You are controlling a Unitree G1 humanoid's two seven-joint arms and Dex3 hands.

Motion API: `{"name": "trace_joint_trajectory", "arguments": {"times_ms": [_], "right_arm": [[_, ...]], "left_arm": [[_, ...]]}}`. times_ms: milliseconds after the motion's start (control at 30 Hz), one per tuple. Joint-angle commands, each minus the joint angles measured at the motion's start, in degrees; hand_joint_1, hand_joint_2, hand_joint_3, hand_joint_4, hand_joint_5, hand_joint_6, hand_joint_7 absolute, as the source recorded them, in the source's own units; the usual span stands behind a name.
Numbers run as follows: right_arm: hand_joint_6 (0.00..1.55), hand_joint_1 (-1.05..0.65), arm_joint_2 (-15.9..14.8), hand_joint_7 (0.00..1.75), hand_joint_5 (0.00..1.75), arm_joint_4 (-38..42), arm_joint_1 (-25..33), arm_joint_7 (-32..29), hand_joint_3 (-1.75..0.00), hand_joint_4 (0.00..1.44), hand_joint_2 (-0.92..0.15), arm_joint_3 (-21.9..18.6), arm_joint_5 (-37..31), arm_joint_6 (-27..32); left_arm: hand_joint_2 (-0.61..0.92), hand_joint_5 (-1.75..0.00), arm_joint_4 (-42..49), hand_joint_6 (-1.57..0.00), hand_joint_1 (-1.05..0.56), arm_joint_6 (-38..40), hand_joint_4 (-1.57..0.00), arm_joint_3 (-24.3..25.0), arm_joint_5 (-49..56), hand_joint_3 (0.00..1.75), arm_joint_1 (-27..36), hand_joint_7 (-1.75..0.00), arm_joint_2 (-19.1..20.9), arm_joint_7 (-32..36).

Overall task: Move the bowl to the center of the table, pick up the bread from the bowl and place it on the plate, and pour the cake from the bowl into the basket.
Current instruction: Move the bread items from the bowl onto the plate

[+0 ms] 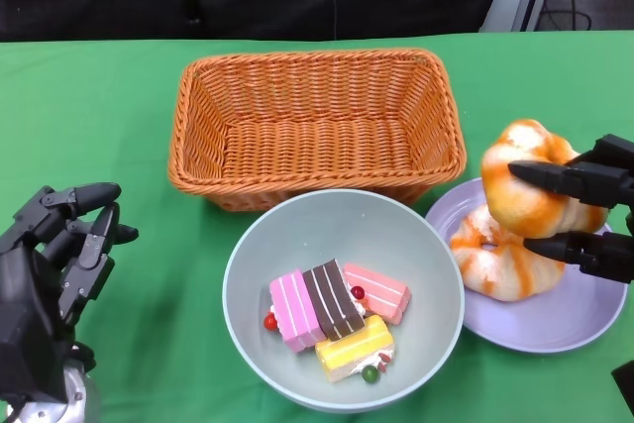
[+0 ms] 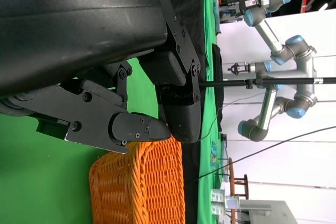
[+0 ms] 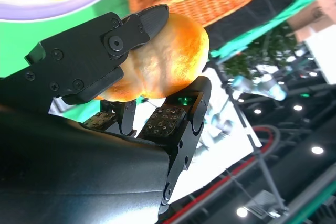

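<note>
Head view: right hand [image 1: 584, 213] grips bread [image 1: 527, 177] over plate [image 1: 555, 329].

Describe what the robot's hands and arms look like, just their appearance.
Both hands are matte black, built of blocky segmented fingers joined by visible round screws. The left hand sits on a silver forearm cuff. The right hand shows tapered fingertips; the right wrist view reveals dotted grip pads and a smooth black shell.

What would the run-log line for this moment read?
right hand: holds bread above plate | second bread: on plate | left hand: idle | cake: in bowl | basket: empty
</note>
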Motion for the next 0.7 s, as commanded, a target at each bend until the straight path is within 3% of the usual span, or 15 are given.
{"name": "trace_joint_trajectory", "arguments": {"times_ms": [33,467,700], "right_arm": [[1.22,-0.12,-1.18,0.06,1.01,1.84,-0.55,-0.14,0.0,0.94,-0.85,-0.02,0.48,0.98],[1.2,-0.09,-0.68,0.03,1.12,11.65,-3.95,-2.83,0.0,0.91,-0.85,4.25,-1.74,3.15],[1.17,-0.1,-0.32,0.02,1.13,15.36,-5.75,-0.1,0.0,0.87,-0.86,6.32,-0.49,3.64]], "left_arm": [[0.92,-1.27,0.22,-0.93,-0.25,0.08,-0.83,0.13,-0.09,0.25,-0.37,-0.81,1.11,0.0],[0.92,-1.25,-0.16,-0.94,-0.24,-0.21,-0.84,0.16,-0.31,0.25,-0.07,-0.79,0.94,-0.47],[0.92,-1.24,-0.24,-0.95,-0.24,-0.36,-0.85,0.09,-0.02,0.25,0.1,-0.78,0.93,-0.11]]}}
